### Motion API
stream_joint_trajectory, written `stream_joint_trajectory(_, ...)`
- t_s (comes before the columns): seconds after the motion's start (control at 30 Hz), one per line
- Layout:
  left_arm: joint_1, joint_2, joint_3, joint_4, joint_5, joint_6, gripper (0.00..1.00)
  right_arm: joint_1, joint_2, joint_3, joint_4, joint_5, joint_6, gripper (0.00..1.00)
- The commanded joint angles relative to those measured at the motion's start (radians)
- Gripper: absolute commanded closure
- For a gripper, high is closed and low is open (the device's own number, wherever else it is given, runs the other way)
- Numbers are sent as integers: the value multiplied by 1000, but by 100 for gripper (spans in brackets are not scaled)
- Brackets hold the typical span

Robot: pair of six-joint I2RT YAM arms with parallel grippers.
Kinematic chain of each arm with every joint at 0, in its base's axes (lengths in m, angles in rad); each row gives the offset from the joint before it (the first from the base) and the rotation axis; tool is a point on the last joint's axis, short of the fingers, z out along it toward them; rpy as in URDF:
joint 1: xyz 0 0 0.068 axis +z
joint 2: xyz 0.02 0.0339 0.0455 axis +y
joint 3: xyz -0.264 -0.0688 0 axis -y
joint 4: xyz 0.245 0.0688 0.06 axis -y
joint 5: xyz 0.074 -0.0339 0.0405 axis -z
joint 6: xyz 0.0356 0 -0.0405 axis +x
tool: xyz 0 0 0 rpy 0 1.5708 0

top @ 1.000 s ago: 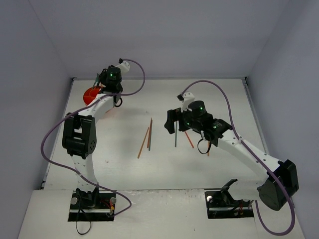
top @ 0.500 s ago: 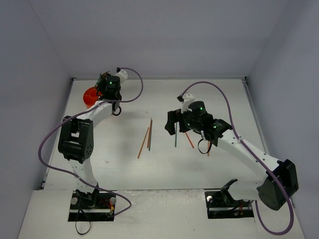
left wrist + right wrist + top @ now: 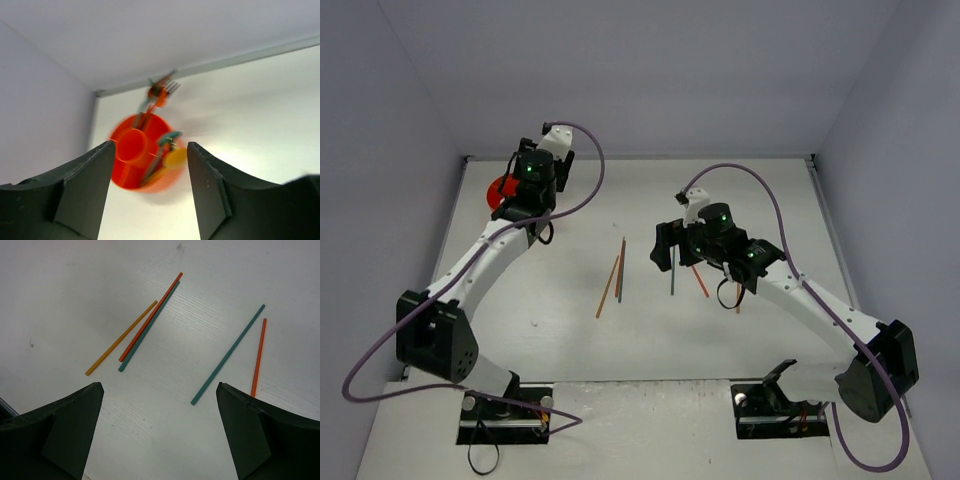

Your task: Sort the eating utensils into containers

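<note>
The orange-red container (image 3: 131, 159) stands at the far left, near the wall; it also shows in the top view (image 3: 496, 190). Several utensils stand in it: a teal fork (image 3: 165, 142), a gold spoon (image 3: 175, 158) and an orange and a silver fork (image 3: 161, 90). My left gripper (image 3: 150, 148) hangs above it, open, nothing between its fingers. Loose chopsticks lie mid-table: gold (image 3: 120, 339), orange (image 3: 150, 317) and teal (image 3: 149, 326) together, then another teal (image 3: 227, 355) and orange (image 3: 258, 357) one. My right gripper (image 3: 159, 390) hovers over them, wide open and empty.
The left wall and the back edge of the table (image 3: 210, 65) run close behind the container. In the top view the right arm (image 3: 790, 295) reaches over the table's middle, and one more chopstick (image 3: 738, 298) lies partly under it.
My left gripper has opened from shut above the container. The left arm's elbow has swung down to the near left. The right arm has not moved.
</note>
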Motion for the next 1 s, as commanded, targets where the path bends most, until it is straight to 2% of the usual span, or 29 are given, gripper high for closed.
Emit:
stream_joint_trajectory(0.0, 5, -88, 27, -266, 272, -360, 44, -9, -36, -10, 38, 2, 23, 7)
stream_joint_trajectory(0.1, -9, -121, -12, -363, 444, -463, 44, -10, -39, -22, 36, 7, 31, 7)
stream_joint_trajectory(0.2, -52, -160, -77, -401, 491, -525, 44, -9, -40, -33, 35, 11, 42, 7)
stream_joint_trajectory(0.5, -184, -140, -224, -400, 467, -620, 45, -10, -40, -60, 32, 18, 71, 8)
stream_joint_trajectory(0.73, -261, -38, -242, -397, 431, -668, 51, -10, -38, -74, 32, 21, 102, 8)
stream_joint_trajectory(0.97, -283, 48, -247, -376, 408, -694, 57, -10, -46, -80, 29, 20, 116, 8)
